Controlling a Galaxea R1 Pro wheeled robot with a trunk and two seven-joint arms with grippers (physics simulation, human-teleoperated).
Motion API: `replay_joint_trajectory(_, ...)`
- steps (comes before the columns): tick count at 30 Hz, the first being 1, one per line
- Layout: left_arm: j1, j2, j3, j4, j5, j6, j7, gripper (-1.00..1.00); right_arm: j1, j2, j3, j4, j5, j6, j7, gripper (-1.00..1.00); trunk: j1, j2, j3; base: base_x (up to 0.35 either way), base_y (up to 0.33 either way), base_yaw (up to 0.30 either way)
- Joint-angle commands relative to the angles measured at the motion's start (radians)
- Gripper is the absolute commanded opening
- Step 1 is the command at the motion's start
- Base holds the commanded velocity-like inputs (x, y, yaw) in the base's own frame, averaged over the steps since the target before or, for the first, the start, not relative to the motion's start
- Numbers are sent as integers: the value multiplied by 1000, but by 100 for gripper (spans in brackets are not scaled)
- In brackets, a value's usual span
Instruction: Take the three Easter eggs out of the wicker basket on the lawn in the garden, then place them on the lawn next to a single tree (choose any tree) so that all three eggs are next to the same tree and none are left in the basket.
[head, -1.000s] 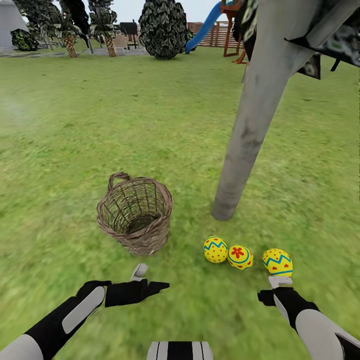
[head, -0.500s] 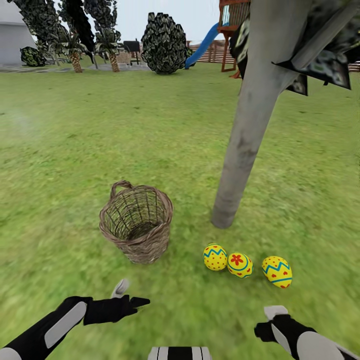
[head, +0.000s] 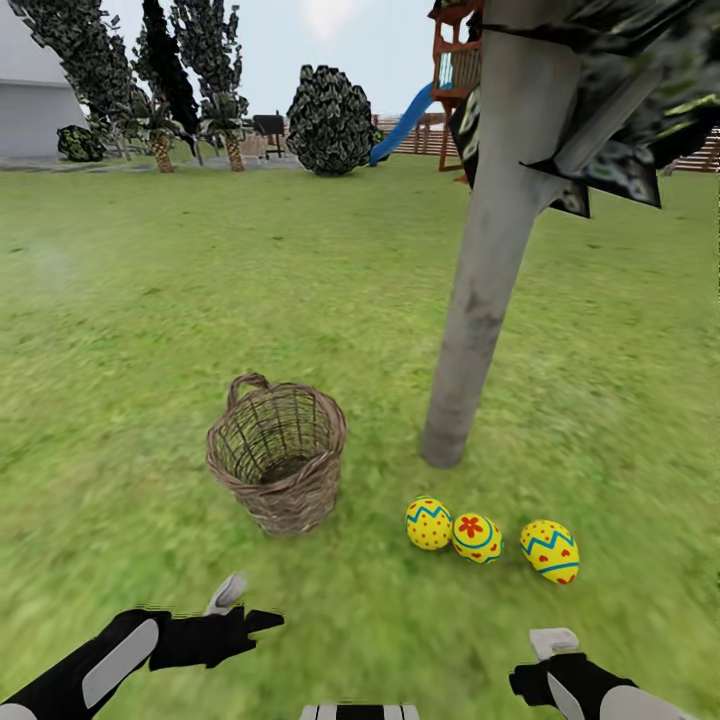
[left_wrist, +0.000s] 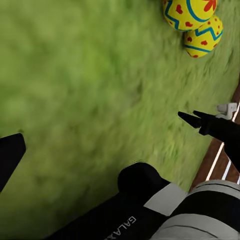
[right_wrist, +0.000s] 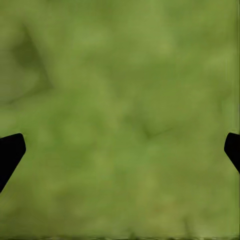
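Note:
Three Easter eggs (head: 429, 524) (head: 476, 538) (head: 551, 550) lie in a row on the lawn (head: 150, 300), just in front of the foot of the tree (head: 478, 290) with the pale trunk. To their left the wicker basket (head: 290, 500) stands upright, and no egg shows inside it. My left gripper (head: 246, 606) hovers open in front of the basket. Low at the right, my right gripper (head: 537, 660) is open, short of the rightmost egg. The left wrist view catches two eggs (left_wrist: 189, 11) (left_wrist: 202, 37). Over bare grass, the right gripper (right_wrist: 120, 150) holds nothing.
Dark foliage (head: 620, 120) hangs from the tree at the upper right. Far back stand a wooden playset (head: 455, 60) with a blue slide (head: 405, 95), a round dark bush (head: 330, 120), palms (head: 235, 150) and a pale building (head: 35, 105). Grass stretches wide to the left.
The head view has tilted up, so everything sits lower in the picture. Both arms have drawn back toward me, and the right gripper has come away from the rightmost egg.

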Motion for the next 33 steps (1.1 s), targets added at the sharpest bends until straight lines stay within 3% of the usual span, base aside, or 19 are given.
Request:
replay_joint_trajectory(1,-1,0,-4,10,6,2,-1,100,0,0,-8,-2,10,4,3,100,-1,0,3,-301,0,0)
replay_joint_trajectory(9,-1,-7,-4,86,4,2,-1,100,15,1,-8,2,10,-64,3,100,-5,2,34,-91,0,0)
replay_joint_trajectory(23,-1,-8,-5,97,5,1,9,100,33,1,-8,10,11,-106,3,100,-11,5,88,-1,0,0)
replay_joint_trajectory(26,-1,-9,-4,94,4,1,63,100,36,1,-8,9,11,-106,3,100,-12,6,100,0,0,0)
replay_joint_trajectory(28,-1,-10,-3,86,5,1,142,100,37,0,-8,9,11,-106,3,100,-13,6,108,0,0,0)
replay_joint_trajectory(33,-1,-10,-3,83,5,1,187,100,37,0,-8,9,10,-106,3,100,-16,7,127,0,0,0)
